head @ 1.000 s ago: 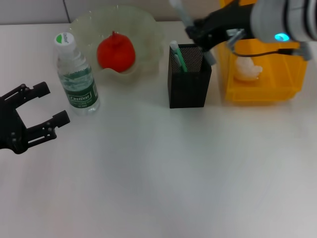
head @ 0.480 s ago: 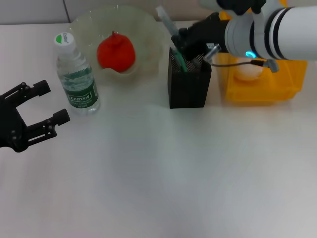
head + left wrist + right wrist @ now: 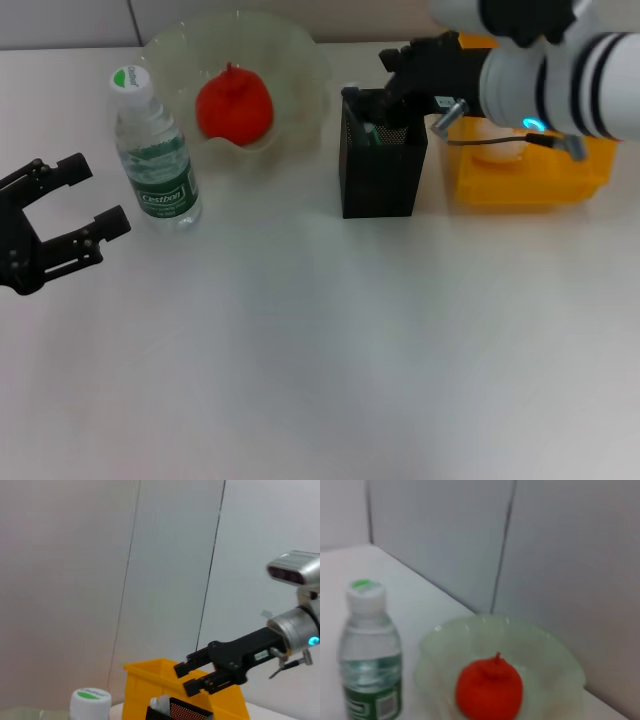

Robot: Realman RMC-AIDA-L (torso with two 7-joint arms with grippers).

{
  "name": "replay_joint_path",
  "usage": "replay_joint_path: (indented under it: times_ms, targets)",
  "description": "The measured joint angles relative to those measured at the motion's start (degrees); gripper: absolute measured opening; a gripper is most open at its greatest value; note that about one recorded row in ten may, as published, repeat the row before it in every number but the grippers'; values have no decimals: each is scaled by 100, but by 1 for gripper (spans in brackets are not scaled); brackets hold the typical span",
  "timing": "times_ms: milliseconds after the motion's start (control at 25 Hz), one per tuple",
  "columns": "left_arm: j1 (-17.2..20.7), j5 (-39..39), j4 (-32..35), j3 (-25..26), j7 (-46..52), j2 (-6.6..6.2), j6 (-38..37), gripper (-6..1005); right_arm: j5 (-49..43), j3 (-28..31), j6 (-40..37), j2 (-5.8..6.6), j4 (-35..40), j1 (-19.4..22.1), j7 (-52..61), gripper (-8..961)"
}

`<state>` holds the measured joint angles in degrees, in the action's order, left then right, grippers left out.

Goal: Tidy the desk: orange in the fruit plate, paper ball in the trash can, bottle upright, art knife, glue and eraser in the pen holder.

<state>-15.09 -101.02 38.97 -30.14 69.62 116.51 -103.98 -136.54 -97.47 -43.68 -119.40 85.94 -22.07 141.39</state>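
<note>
The orange point(image 3: 233, 105) lies in the pale-green fruit plate point(image 3: 170, 50) at the back; both also show in the right wrist view point(image 3: 489, 690). The bottle point(image 3: 155, 160) stands upright left of the plate. My right gripper point(image 3: 397, 82) hovers open just over the black mesh pen holder point(image 3: 380, 175); a green-tipped item point(image 3: 368, 130) shows inside the rim. The left wrist view shows its fingers point(image 3: 182, 670) apart. The paper ball point(image 3: 497, 140) lies in the yellow trash can point(image 3: 530, 185), partly hidden by my right arm. My left gripper point(image 3: 62, 212) is open and empty at the table's left. The eraser is out of view.
The trash can stands a small gap to the right of the pen holder. The bottle stands close to the fruit plate. A white wall runs behind the table. The white table surface stretches in front of these things.
My right gripper came down over the pen holder with a long grey tool; the tool no longer shows above the rim. My left gripper drifted slightly left.
</note>
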Motion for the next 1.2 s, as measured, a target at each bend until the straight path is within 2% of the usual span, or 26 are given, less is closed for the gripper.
replay_joint_path:
  times_ms: [40,160,200,240,280,320,360,400,440,480,520,560,600,640,680,720,760,800,960,1200]
  targets:
    - [0,0,0,0,0,0,0,842,0,0,0,0,0,0,0,445]
    - [-10,15,-18,46,197,-56,34,842,1441,370,-170,1,59,403,-1321,546]
    - [-10,15,-18,46,197,-56,34,842,1441,370,-170,1,59,403,-1321,580]
    - [-10,24,-23,68,201,-66,24,842,2632,748,-472,3,-71,688,-2502,614]
    - [-10,24,-23,68,201,-66,24,842,2632,748,-472,3,-71,688,-2502,613]
    - [-10,35,-28,129,213,-81,0,842,3124,908,-643,2,-167,787,-2917,612]
    - [-16,37,-34,177,221,-86,-7,842,4305,1347,-1280,6,-546,1000,-3982,611]
    - [-19,37,-38,186,222,-88,-9,842,4305,1347,-1280,6,-546,1000,-3982,610]
    - [-22,38,-41,191,222,-91,-12,842,4881,1705,-1876,10,-953,1061,-4560,609]
    - [-22,38,-41,191,222,-91,-12,842,4881,1705,-1876,10,-953,1061,-4560,609]
    - [-24,39,-43,190,224,-92,-15,842,5161,1948,-2274,10,-1276,1070,-4909,609]
    - [-24,36,-44,189,246,-93,-17,842,5554,2301,-2983,11,-1872,1045,-5552,609]
    - [-24,36,-44,189,246,-93,-17,842,5554,2301,-2983,11,-1872,1045,-5552,609]
    - [-14,33,-45,193,263,-91,-12,842,5692,2469,-3281,11,-2205,1028,-5884,609]
    - [-2,34,-51,194,257,-85,-2,842,6022,2823,-3922,12,-3024,974,-6671,609]
    - [-2,34,-51,194,257,-85,-2,842,6022,2823,-3922,12,-3024,974,-6671,609]
    - [11,38,-70,205,211,-74,10,842,6179,3037,-4186,12,-3600,928,-7078,609]
    - [11,38,-70,205,211,-74,10,842,6179,3037,-4186,12,-3600,928,-7078,609]
    - [25,32,-123,220,-16,-49,28,842,6274,3385,-4363,12,-4583,835,-7737,609]
    - [47,8,-244,196,-406,-46,19,842,6289,3665,-4335,12,-5159,773,-8323,609]
